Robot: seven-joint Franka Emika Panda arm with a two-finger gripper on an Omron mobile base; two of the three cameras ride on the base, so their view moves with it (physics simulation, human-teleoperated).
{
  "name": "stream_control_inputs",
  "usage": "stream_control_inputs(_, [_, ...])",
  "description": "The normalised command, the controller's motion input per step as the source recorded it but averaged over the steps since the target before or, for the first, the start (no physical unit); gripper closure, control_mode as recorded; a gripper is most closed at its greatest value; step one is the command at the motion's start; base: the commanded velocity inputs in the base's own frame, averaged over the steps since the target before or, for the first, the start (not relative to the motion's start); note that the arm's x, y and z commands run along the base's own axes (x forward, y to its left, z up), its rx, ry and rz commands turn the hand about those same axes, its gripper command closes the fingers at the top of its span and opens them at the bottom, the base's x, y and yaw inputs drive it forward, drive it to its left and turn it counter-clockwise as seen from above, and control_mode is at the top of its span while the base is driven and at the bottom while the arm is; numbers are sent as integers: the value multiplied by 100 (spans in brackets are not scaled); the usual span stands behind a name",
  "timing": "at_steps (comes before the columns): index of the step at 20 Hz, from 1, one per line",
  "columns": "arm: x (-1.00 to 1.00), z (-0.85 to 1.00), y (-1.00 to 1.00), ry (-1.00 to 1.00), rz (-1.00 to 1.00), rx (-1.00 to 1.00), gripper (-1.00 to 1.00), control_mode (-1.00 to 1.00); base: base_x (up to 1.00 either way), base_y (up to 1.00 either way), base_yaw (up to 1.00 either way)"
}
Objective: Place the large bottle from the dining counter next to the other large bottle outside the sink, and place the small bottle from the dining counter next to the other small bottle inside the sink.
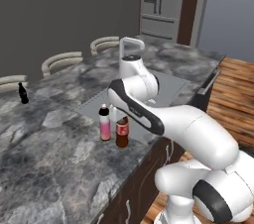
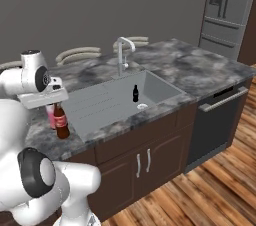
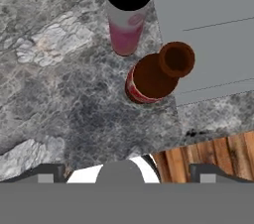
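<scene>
The large bottle [image 1: 122,132] [image 2: 61,121] [image 3: 156,72], dark brown with a red label, stands upright on the stone just beside the sink's drainboard [image 3: 208,20]. Touching-close on its far side is the other large bottle [image 1: 104,124] [image 2: 50,116] [image 3: 128,10], pale pink with a dark cap. My gripper [image 3: 128,171] hovers above them, open, nothing between its fingertips [image 3: 47,171]. A small dark bottle [image 1: 23,94] stands far off on the dining counter [image 1: 49,168]. Another small bottle [image 2: 135,93] stands inside the sink [image 2: 155,87] near the drain.
An arched white faucet [image 2: 122,52] rises behind the basin. Stool backs [image 1: 62,60] line the counter's far edge. A dishwasher front [image 2: 217,120] sits right of the sink cabinet, and a fridge [image 2: 227,5] stands at the back right. The counter edge drops to a wooden floor [image 3: 208,151].
</scene>
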Motion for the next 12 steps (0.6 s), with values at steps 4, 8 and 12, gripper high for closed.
stream_control_inputs(4, [-68, 32, -6, 4, -18, 13, -100, -100, 0, 0, 0])
stream_control_inputs(8, [-60, 10, -36, 6, -19, 14, -100, -100, 0, 0, 0])
stream_control_inputs(12, [-63, -4, -49, -1, -7, 1, -100, -100, 0, 0, 0])
